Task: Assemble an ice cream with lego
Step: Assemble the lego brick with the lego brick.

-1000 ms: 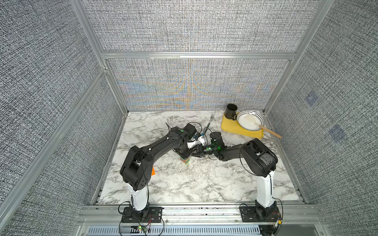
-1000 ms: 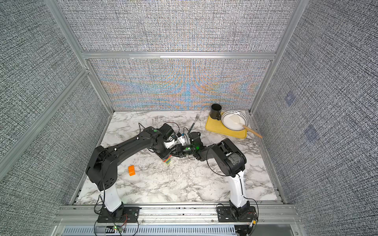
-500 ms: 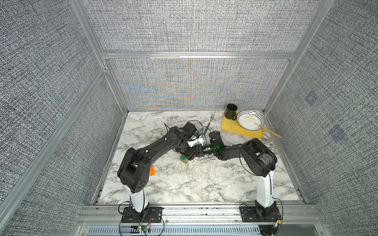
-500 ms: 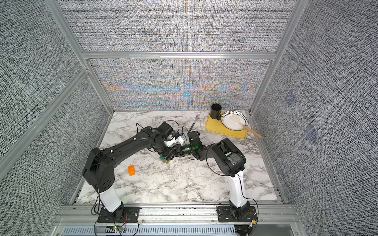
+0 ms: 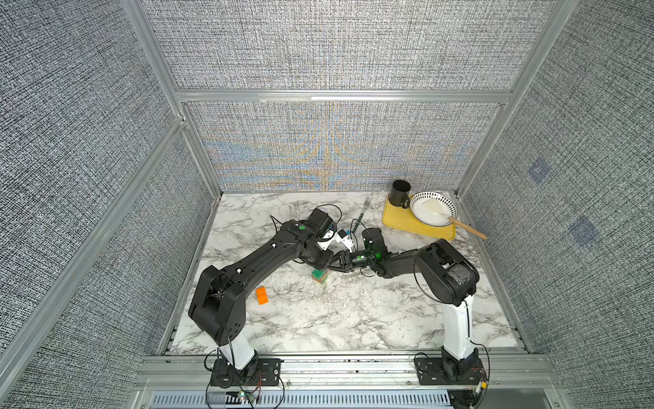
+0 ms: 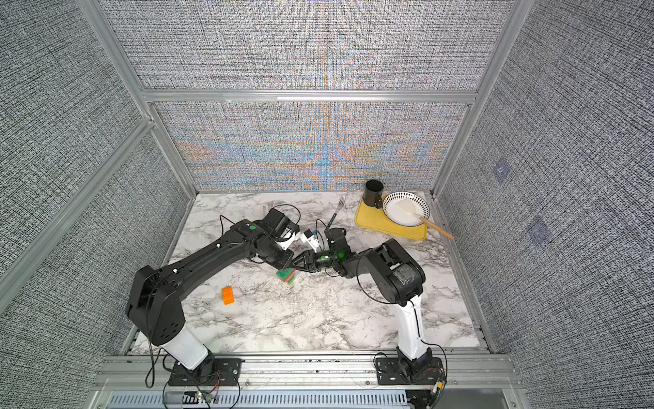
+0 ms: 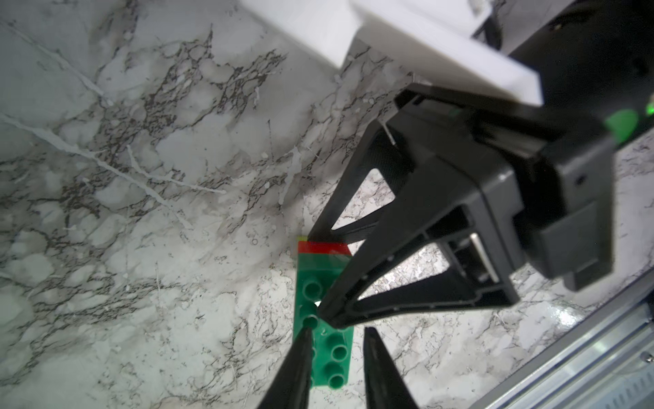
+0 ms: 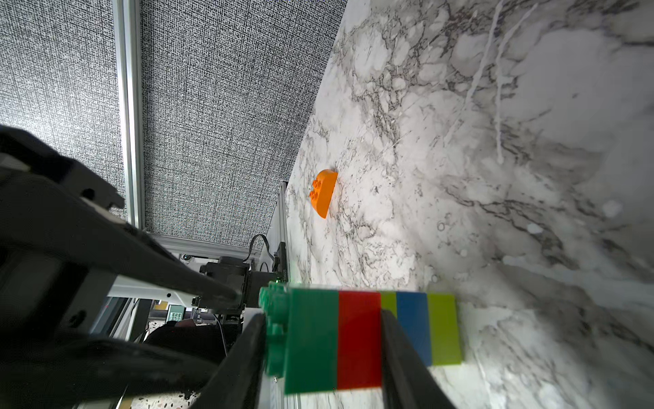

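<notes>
The right gripper (image 8: 322, 316) clamps the green and red layers of the multicolour plastic brick stack (image 8: 357, 336), which stands stem-down on the marble table (image 5: 354, 318). The left gripper (image 7: 338, 333), jaws narrowly apart and empty, hangs at its studs. A skewed push there could snap the narrow stem or topple it. The orange rounded brick (image 8: 323, 193) lies well apart.

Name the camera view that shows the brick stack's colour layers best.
The right wrist view: the brick stack sits close, side-on: green, red, lime, blue, lime. The left wrist view shows only its green studded top and a red sliver; both top views show it tiny.
</notes>
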`<move>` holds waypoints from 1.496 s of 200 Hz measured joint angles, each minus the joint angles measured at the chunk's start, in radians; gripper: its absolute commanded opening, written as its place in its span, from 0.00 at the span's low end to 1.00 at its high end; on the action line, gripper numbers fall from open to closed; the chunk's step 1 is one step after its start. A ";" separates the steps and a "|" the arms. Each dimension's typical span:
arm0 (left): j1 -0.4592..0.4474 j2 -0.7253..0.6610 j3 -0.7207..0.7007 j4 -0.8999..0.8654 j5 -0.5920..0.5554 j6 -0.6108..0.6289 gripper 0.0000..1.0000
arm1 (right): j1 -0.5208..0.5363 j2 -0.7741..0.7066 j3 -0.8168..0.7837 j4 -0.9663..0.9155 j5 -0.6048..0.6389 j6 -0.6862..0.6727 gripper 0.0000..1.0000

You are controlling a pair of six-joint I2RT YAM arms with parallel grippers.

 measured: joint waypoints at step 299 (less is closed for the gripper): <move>0.004 0.000 -0.048 0.029 -0.083 -0.054 0.05 | -0.003 -0.151 -0.089 -0.076 0.135 -0.062 0.84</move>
